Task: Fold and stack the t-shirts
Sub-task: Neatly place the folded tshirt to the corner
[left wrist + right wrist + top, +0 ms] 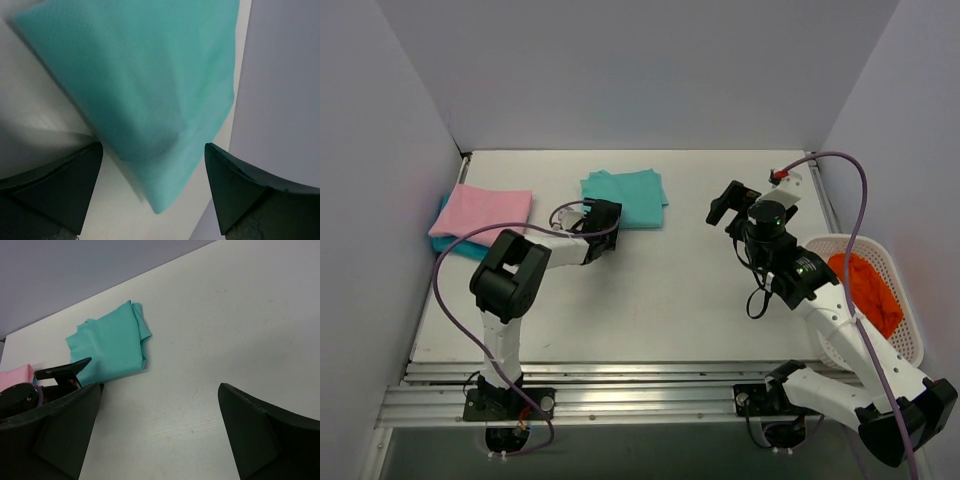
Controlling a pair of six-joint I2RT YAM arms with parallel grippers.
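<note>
3 shirts lie folded: the mint shirt (625,198) flat by the tabletop's far edge, the pink shirt (482,212) stacked on a turquoise shirt (470,248) in the far-left corner. They look soft, light and floppy, so I'd pinch the mint shirt's near folded edge. The left gripper (604,210) gapes at its near-left corner. The right gripper (732,203) hangs wide and empty. The basket (912,320) at the right edge holds an orange cloth (868,285), possibly another shirt.

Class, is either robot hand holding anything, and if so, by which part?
Nothing is held. The left hand stands open over a corner of the folded mint-teal fabric t-shirt; the right hand hangs open and empty.
</note>
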